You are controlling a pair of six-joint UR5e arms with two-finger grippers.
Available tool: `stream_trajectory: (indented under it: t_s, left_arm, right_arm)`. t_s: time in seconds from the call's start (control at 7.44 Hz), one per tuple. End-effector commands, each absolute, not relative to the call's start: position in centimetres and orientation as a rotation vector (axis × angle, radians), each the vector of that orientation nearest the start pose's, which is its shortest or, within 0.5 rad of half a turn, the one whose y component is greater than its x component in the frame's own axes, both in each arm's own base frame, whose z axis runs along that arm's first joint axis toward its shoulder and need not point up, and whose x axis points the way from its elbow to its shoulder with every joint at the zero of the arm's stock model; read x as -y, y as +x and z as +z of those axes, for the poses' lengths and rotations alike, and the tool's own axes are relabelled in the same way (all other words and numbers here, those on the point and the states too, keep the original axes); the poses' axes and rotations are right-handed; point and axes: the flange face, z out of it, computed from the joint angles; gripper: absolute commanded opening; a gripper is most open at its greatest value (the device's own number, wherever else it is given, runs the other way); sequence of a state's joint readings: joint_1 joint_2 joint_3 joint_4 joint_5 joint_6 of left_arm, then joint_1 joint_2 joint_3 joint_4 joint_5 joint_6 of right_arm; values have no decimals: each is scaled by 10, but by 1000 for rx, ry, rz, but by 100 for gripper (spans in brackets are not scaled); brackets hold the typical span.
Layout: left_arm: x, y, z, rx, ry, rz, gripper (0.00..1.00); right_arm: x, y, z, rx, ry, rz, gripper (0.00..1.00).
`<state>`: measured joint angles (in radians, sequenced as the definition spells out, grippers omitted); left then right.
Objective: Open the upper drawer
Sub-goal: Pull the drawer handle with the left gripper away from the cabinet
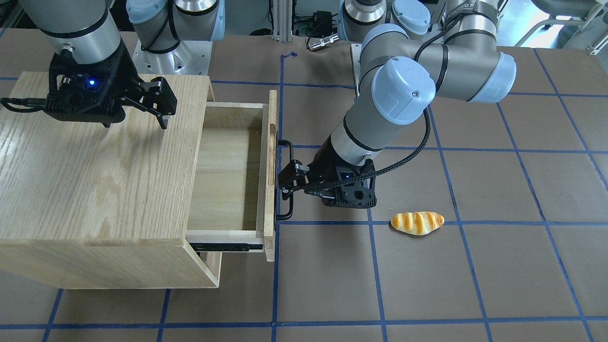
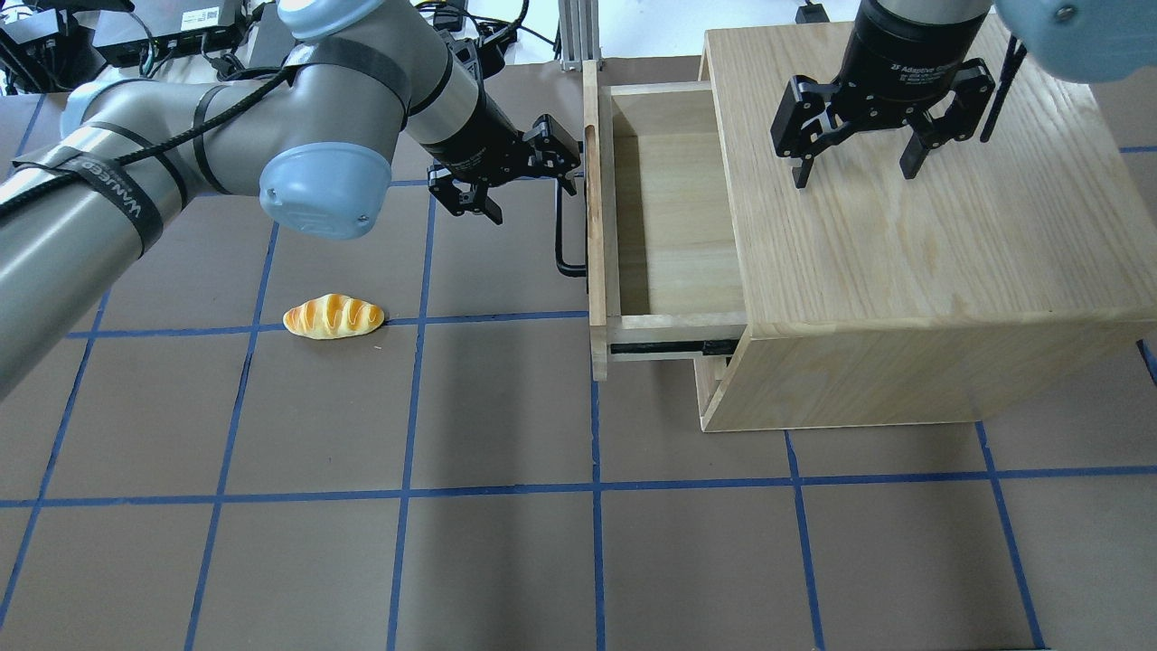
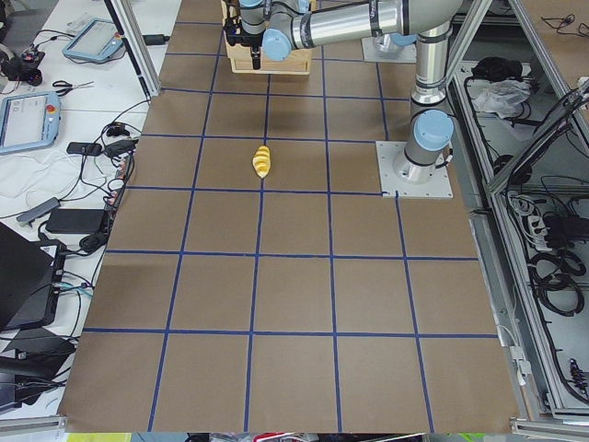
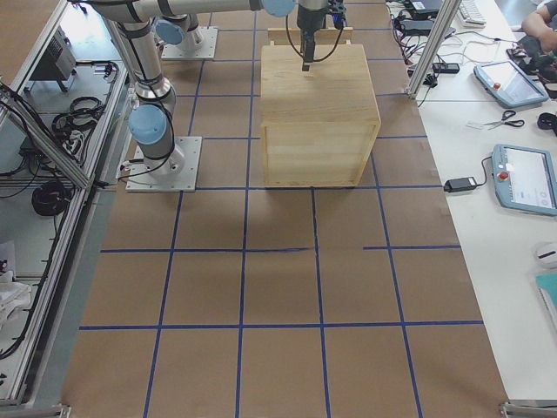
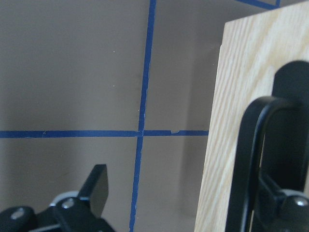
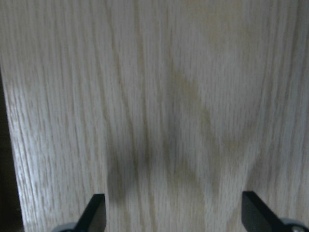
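Left gripper point(image 5: 193, 191): left wrist view, closest to the lens; fingers point(image 5: 98, 186) apart, clamped on nothing.
Handle point(image 5: 248, 159): black bar standing between those fingers, hard by the one on this view's right; whether they touch cannot be told.
Drawer point(image 5: 224, 121): its light-wood front rises just behind the handle, past the fingertips.
Table point(image 5: 72, 72): brown with blue tape lines, beyond the finger on this view's left.
Right gripper point(image 6: 175, 209): right wrist view; fingers spread wide, nothing between them.
Cabinet point(image 6: 169, 96): its oak-grain top fills the view past both fingertips, their shadow close by; contact cannot be told.
Drawer, overhead view: stands well out of the cabinet, its front toward the left fingers; the right fingers point down over the cabinet top, well apart from that front.
Rail point(image 2: 669, 346): black slide along the drawer's side, well apart from both pairs of fingers.
Roll point(image 2: 334, 318): on the table, well apart from the left fingers, on their side away from the drawer.
Slot point(image 1: 271, 154): front-facing view; oblong cutout in the drawer front, just beside the left fingers, behind the handle.
Side views: both grippers are too small to judge their fingers; the right one hangs over the cabinet top.
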<state>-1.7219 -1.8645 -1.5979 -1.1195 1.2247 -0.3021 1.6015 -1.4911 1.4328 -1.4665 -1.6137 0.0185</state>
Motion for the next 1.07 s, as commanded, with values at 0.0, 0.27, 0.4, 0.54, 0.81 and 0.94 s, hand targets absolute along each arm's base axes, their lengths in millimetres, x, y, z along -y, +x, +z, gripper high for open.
stream_trajectory:
  t_s: [0.0, 0.27, 0.4, 0.54, 0.81, 0.94]
  left_arm:
    - [576, -246, 363, -3462, -218, -84, 100]
    - [573, -241, 360, -3425, -165, -47, 100]
    - [578, -223, 361, -3422, -189, -32, 100]
    - [577, -214, 369, -3424, -215, -35, 100]
    - [569, -208, 386, -3423, -223, -39, 100]
    - [566, -201, 388, -3418, -164, -15, 100]
  right_arm:
    - [516, 145, 504, -3185, -19, 74, 100]
    - [516, 145, 505, -3185, -21, 72, 100]
    - [516, 145, 505, -3185, -19, 72, 100]
    - [516, 144, 505, -3185, -19, 72, 100]
    - [516, 145, 505, -3185, -21, 72, 100]
    - [516, 144, 505, -3185, -19, 72, 100]
